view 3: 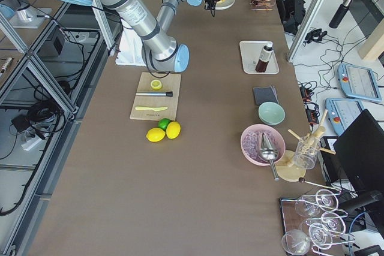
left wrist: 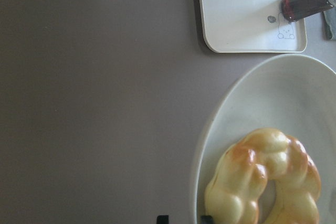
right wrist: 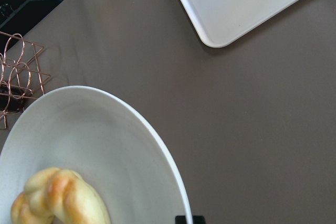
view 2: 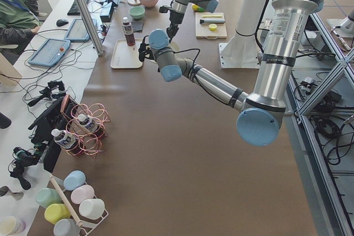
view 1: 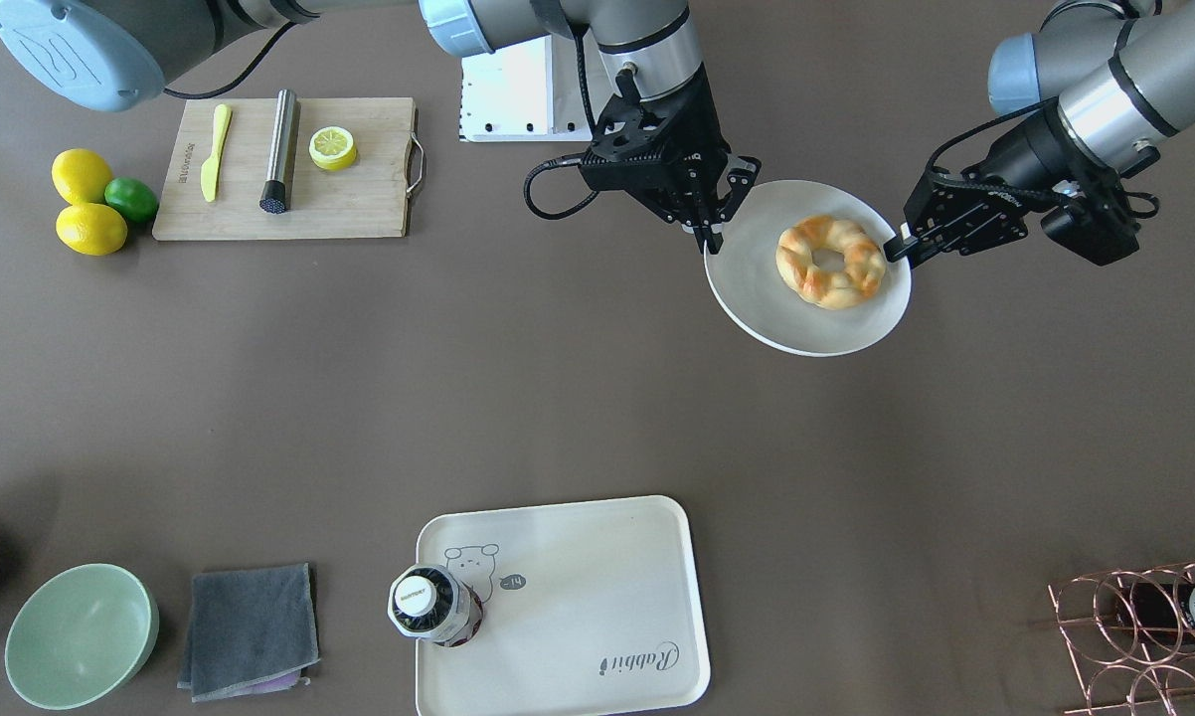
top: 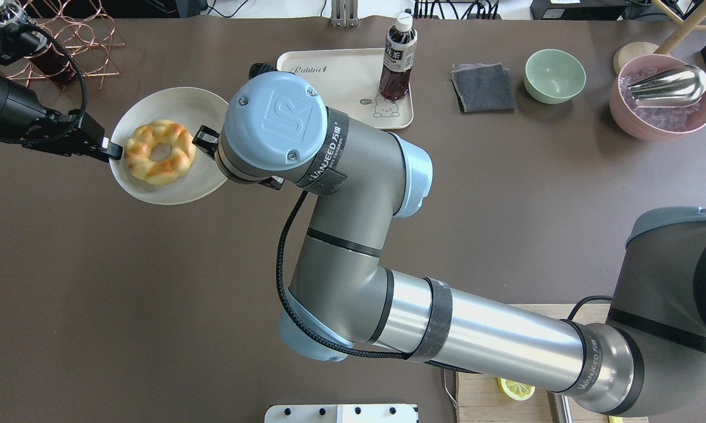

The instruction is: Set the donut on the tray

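Two arms meet at one round plate (view 1: pixel 757 288), upper right of the front view. The donut (view 1: pixel 856 273) sits in the plate's middle, not on the tray (view 1: pixel 597 587).

Donut: lying flat, hole facing straight up. Nearly round outline, marginally longer along the line between the two grippers, roughly left-right in the front view. Browned patches on the upper and lower-left parts of the ring there.

Right gripper (view 1: pixel 712 237): at the plate's left rim in the front view, fingers drawn close together on the rim, so it looks clamped on the plate. Its wrist view shows the rim running straight into a fingertip at the bottom edge.

Left gripper (view 1: pixel 901 247): at the opposite rim. In its wrist view two fingertips (left wrist: pixel 163 219) straddle the rim with a narrow gap, still closing on the plate, the inner one just beside the donut.

Tray: bottom centre of the front view, well apart from the plate, long axis left-right, flat on the bench (view 1: pixel 458 398). A bottle (view 1: pixel 426 604) stands upright at its left edge by the bear drawing.
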